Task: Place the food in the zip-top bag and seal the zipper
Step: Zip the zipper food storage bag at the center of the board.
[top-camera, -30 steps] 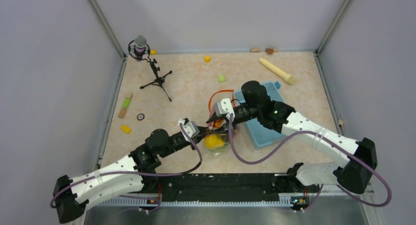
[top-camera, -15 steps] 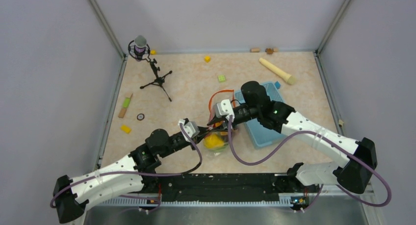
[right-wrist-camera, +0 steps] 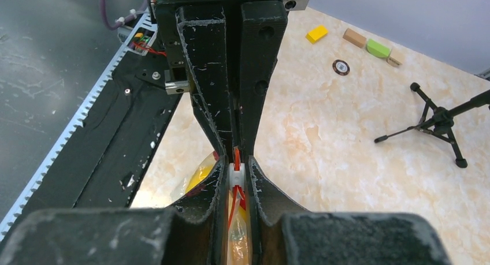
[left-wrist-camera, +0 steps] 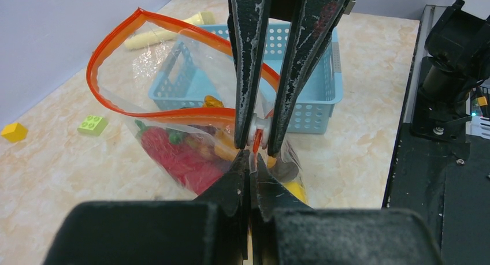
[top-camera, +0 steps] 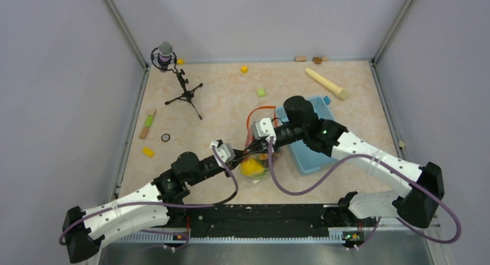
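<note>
Fingers (left-wrist-camera: 245, 92) of right gripper (left-wrist-camera: 258, 144) have closed onto white slider (right-wrist-camera: 236, 174); left gripper (left-wrist-camera: 249, 161) stays clamped on zipper (left-wrist-camera: 167, 113)

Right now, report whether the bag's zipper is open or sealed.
Open: the zipper gapes in a wide orange loop above the food; the right gripper pinches the white slider.

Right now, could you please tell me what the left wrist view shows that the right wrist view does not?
Only the left wrist view: the open mouth of the zip-top bag, red food inside it, the blue basket behind and a green cube. Only the right wrist view: a black tripod and a small ring. Both: the white slider tab of the zipper pinched in the right hand, with the left hand shut on the zipper just beside it.
</note>
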Tool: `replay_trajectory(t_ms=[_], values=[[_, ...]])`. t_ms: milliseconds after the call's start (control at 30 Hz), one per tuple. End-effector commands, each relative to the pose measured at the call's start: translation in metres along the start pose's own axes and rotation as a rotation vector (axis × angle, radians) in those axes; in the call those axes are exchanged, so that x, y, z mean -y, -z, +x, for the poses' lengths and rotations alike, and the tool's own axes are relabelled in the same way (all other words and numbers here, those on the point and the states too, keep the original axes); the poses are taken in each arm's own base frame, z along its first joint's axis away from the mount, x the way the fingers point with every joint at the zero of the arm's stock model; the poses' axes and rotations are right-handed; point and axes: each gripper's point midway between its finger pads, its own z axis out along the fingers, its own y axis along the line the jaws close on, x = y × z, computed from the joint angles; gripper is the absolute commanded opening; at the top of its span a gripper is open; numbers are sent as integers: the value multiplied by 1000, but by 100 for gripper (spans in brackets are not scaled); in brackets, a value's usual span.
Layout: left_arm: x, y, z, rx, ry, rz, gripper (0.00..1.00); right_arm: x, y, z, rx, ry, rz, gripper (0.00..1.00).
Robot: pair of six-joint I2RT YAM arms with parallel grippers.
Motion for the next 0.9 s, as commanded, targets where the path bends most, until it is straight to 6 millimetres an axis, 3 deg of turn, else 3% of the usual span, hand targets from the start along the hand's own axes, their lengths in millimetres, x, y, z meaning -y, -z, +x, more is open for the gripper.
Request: replay_trajectory(t_ms=[0, 367, 867], values=[[1, 1, -29, 83, -23, 18, 0, 7, -1, -11, 0, 45, 10, 0], [17, 18, -37, 144, -41, 98, 0, 27, 9, 13, -184, 34, 81, 0], [8, 34, -41, 198, -41, 31, 0, 35, 16, 22, -267, 4, 116, 0]])
